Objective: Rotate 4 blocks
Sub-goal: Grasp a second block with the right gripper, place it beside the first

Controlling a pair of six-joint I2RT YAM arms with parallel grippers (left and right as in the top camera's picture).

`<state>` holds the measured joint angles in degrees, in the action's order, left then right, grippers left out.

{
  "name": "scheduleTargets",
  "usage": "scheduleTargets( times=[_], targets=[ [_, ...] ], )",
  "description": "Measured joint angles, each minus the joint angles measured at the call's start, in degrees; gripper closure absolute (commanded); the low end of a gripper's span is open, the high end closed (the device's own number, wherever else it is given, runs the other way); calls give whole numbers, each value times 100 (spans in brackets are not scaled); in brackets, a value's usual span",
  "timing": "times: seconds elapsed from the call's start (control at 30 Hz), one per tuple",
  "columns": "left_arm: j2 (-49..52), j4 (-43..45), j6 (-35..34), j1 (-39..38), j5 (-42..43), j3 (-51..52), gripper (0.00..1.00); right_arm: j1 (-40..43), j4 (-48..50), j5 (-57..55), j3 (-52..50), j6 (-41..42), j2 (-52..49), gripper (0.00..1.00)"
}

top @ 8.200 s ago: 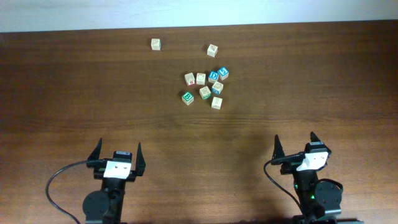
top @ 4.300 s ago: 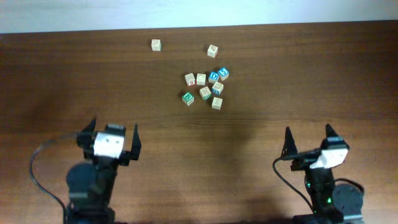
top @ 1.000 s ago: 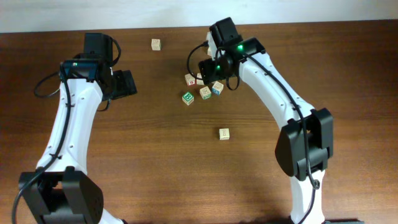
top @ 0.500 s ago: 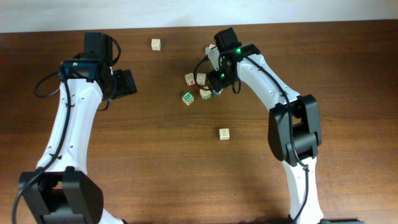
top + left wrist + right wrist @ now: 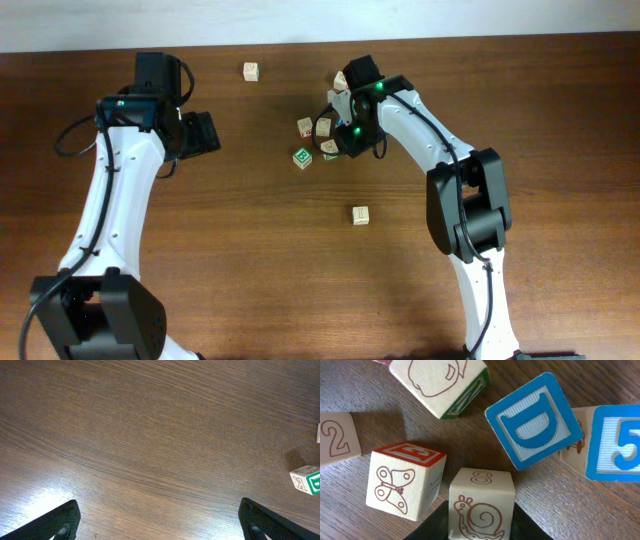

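Dark brown wood-grain tabletop (image 5: 520,120) throughout, with a pale wall strip beyond. Found the pale wooden cube with a snail and an 8 (image 5: 481,505) sitting on it in the cluster at the far middle, pinched narrowly on two sides by the right gripper (image 5: 481,525). Saw no lift and no turn begun. Noted just beside it the red-topped wooden cube with a butterfly (image 5: 405,482), then the pale cube marked 2 (image 5: 337,437), the tilted blue-faced D cube (image 5: 535,427) and the blue-faced 5 cube (image 5: 615,442). Placed the green-and-white B cube (image 5: 301,158) at the cluster's near-left edge. Spotted one pale wooden cube lying alone (image 5: 360,215), well apart toward the robot, perhaps dealt with already. Judged most of the four turns outstanding. Found the left gripper (image 5: 160,520) spread wide over bare wood, holding nothing.
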<state>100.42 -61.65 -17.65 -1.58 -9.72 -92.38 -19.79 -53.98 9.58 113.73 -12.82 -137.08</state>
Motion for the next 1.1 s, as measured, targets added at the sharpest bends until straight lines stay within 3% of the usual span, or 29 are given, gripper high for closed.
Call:
scheduleTargets(
  times=[0.3,0.5,0.67,0.87,1.1],
  targets=[
    [0,37,0,0,0,0,1,0,-920,251,39,2238,72,69],
    [0,103,0,0,0,0,1,-186,-1738,850,39,2640,76,69],
    [0,142,0,0,0,0,1,-927,-2190,813,39,2990,79,69],
    [0,146,0,0,0,0,1,-1558,-2778,-345,39,4039,83,69],
    [0,146,0,0,0,0,1,-1589,-2981,-813,39,4588,83,69]
  ],
)
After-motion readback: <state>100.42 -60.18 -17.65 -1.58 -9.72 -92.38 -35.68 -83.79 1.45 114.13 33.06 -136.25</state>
